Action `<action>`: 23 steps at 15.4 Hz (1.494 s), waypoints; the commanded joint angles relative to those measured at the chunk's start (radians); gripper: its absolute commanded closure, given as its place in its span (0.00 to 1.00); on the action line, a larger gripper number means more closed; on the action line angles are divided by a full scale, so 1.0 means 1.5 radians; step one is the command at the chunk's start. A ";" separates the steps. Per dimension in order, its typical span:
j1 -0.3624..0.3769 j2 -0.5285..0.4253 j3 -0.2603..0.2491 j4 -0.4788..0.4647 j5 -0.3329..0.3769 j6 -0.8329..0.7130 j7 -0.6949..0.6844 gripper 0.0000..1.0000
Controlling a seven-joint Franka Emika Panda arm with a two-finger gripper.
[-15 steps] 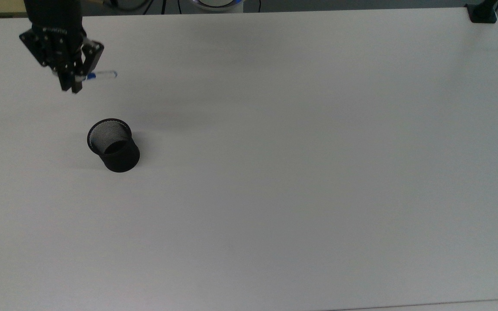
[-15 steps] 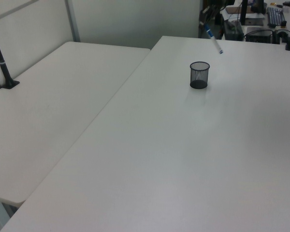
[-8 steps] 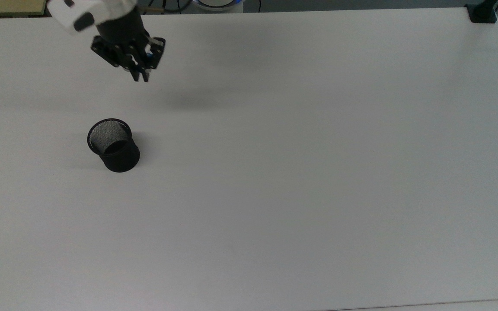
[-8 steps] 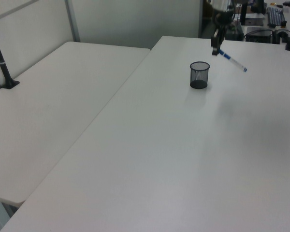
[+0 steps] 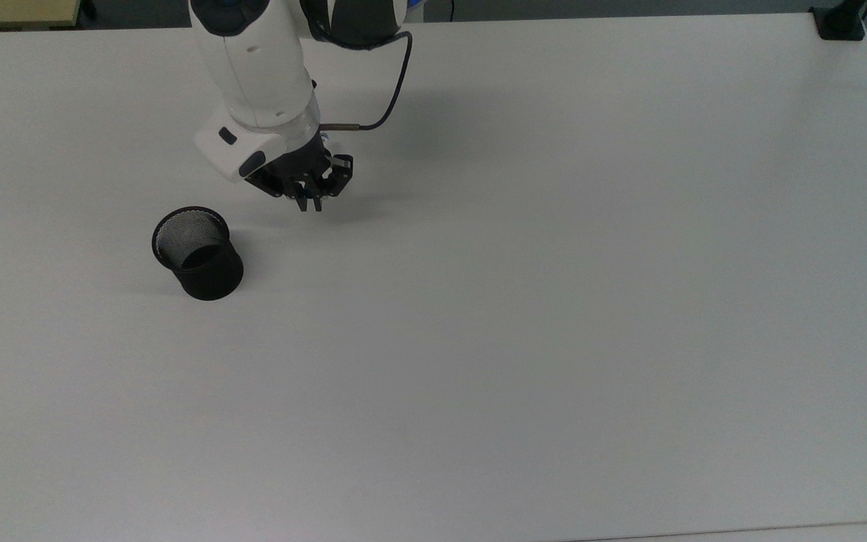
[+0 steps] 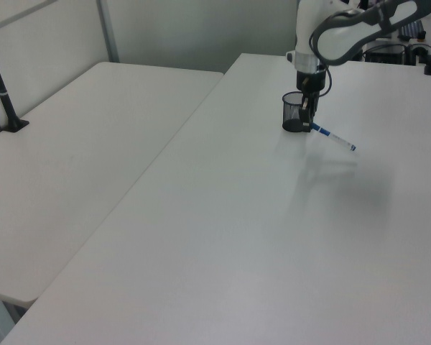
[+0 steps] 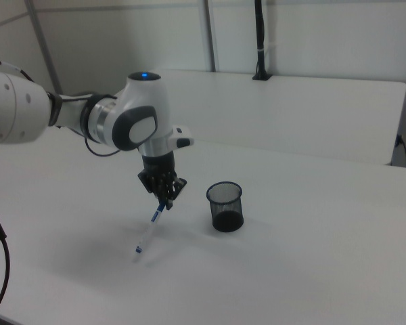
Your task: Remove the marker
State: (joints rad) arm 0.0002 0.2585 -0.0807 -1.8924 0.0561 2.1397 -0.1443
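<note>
Your gripper [image 7: 166,202] has its two fingers closed on the marker [image 7: 149,231], pinching it at the blue-capped upper end while the rest of the white barrel hangs down and away at a slant. In the right view the free end points toward the right view's lower left and appears to hover just above the white table [image 7: 311,271], though contact cannot be ruled out. In the left view the marker [image 6: 333,136] juts out to the left view's right of the black mesh cup [image 6: 295,111], clear of its rim; in the top view the gripper [image 5: 310,205] sits near the cup [image 5: 198,253] but apart from it. Treat the marker as light, rigid and smooth-walled: it will likely not bend, but a round plastic barrel held near one end can pivot or slide between the pads. A grip nearer the middle of the barrel would probably resist that swing better. Lower it gently, since it will tend to roll once released on the flat surface.
</note>
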 commanded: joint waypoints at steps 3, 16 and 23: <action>0.018 0.014 -0.007 -0.037 0.010 0.087 0.034 0.93; 0.013 -0.085 -0.007 0.040 -0.001 -0.054 0.075 0.00; 0.006 -0.232 -0.008 0.126 -0.032 -0.306 0.105 0.00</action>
State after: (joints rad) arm 0.0057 -0.0109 -0.0877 -1.6963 0.0231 1.7693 -0.0432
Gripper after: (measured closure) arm 0.000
